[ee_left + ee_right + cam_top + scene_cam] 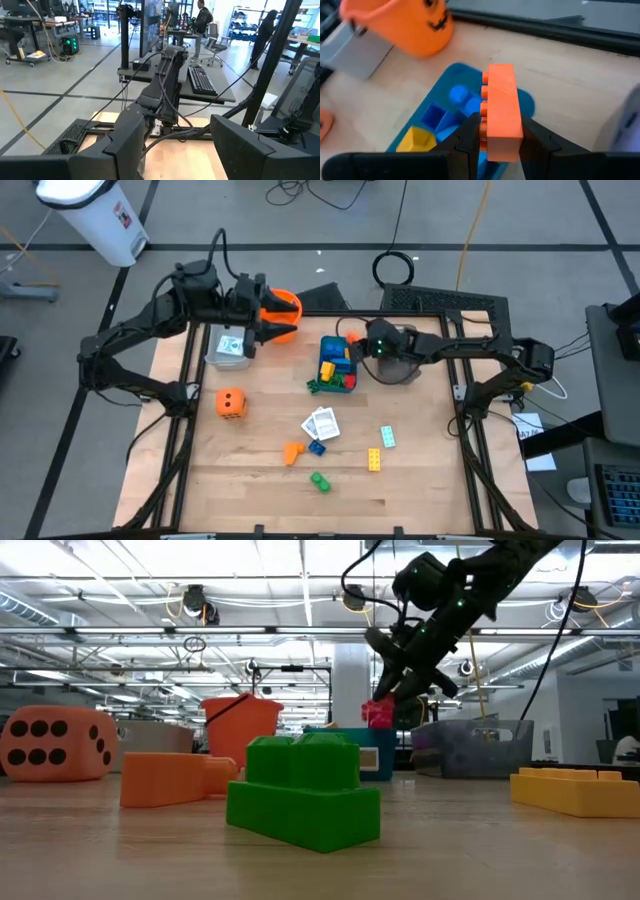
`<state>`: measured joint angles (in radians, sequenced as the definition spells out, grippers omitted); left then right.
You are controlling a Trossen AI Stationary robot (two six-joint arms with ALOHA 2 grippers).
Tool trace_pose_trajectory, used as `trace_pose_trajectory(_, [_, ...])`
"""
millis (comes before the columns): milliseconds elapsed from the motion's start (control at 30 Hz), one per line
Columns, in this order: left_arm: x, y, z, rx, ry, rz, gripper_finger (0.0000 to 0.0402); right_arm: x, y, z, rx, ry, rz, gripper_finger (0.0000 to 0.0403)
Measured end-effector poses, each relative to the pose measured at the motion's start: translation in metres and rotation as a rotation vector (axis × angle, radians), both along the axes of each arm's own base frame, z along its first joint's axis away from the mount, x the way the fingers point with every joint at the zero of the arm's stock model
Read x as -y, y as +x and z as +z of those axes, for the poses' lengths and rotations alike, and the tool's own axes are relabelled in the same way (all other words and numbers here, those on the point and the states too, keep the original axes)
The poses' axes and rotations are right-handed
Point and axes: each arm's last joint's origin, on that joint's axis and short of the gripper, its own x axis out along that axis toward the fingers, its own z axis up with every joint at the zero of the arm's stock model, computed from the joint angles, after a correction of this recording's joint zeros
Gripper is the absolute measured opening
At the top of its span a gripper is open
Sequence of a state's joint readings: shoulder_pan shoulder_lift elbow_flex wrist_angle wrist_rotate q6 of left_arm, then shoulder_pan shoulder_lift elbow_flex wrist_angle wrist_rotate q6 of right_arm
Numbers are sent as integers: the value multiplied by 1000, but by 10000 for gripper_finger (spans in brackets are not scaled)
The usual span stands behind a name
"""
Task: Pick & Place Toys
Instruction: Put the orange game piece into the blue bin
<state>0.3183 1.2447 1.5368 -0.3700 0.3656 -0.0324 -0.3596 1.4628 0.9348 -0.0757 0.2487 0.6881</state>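
My right gripper [502,131] is shut on an orange brick [502,105] and hangs over the teal tray [326,348], which holds blue, yellow, red and green bricks. In the low view this gripper [392,690] slants down from above. My left gripper [272,326] stands open and high over the orange bucket [287,306], with nothing between its fingers [127,140]. On the table lie an orange die [231,403], white cards [322,423] and loose bricks: orange [292,452], blue [316,447], green [320,480], yellow [373,460]. My right gripper pinches the orange brick between its two fingers, which sit on its two broad faces [514,131] at the end nearest the wrist. The fingers slant down from the table's right side and lie along the brick. The brick sticks out past the fingertips [470,132], clear above the teal tray.
A grey tray [226,348] stands left of the bucket and another grey tray [405,368] lies under my right arm. A pale green brick [387,437] lies near the yellow one. Bare wood stretches along the table's near edge.
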Motion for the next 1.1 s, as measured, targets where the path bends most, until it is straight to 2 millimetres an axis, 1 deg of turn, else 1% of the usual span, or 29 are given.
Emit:
trace_pose_trajectory(167, [-2, 5, -3, -9, -5, 2, 237, -5, 3, 1, 51, 15, -89, 93])
trace_pose_trajectory(367, [-4, 10, -6, -19, -9, 2, 237, -12, 14, -8, 98, 39, -150, 93])
trace_pose_trajectory(500, [-4, 13, -7, -17, -9, 1, 237, -16, 16, -17, 55, 35, -181, 93])
trace_pose_trajectory(833, [-5, 13, -8, -24, -6, 1, 237, -15, 16, -15, 62, 33, -179, 95])
trace_pose_trajectory(1100, [-5, 13, -8, -23, -8, 2, 237, -16, 16, -16, 57, 51, -153, 125])
